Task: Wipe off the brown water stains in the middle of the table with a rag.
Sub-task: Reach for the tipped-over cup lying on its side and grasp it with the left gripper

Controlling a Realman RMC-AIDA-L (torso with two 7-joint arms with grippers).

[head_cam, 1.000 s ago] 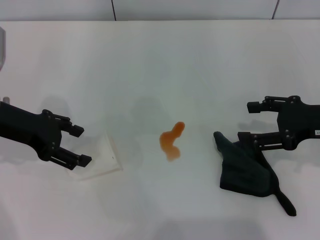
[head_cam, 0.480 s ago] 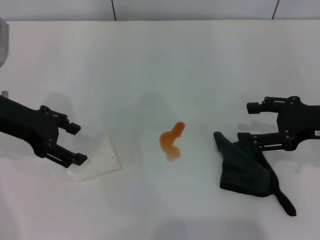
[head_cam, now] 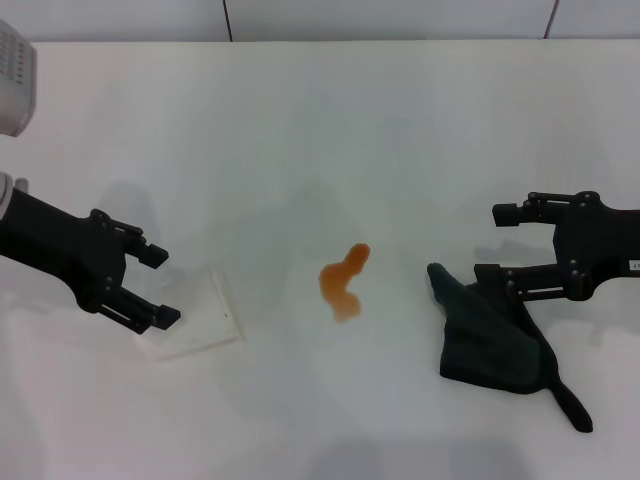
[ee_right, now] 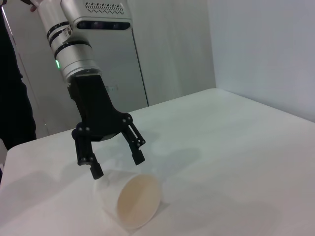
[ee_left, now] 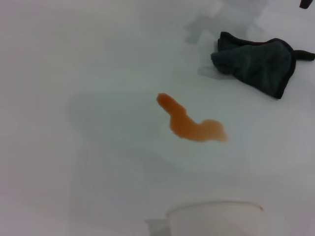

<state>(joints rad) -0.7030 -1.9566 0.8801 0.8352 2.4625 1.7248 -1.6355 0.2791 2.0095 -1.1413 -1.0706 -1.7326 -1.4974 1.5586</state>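
Note:
The brown water stains (head_cam: 343, 281) form one wavy orange-brown blot in the middle of the white table (head_cam: 320, 120), also seen in the left wrist view as the blot (ee_left: 192, 125). To its right lies the dark rag (head_cam: 495, 335), crumpled, its pointed tail toward the front; the left wrist view shows the rag (ee_left: 258, 61) too. My right gripper (head_cam: 492, 243) stands open at the rag's upper edge, its lower finger overlapping the cloth. My left gripper (head_cam: 166, 288) is open at the left of the table, and appears as the left gripper (ee_right: 118, 165) in the right wrist view.
A white cup (head_cam: 195, 318) lies on its side just right of my left gripper, with its mouth (ee_right: 140, 199) facing the right arm. Its rim (ee_left: 216, 216) shows in the left wrist view. A grey cabinet (ee_right: 106, 59) stands beyond the table.
My left gripper shifted slightly left and back again over the cup. The right gripper, rag and stain have not moved.

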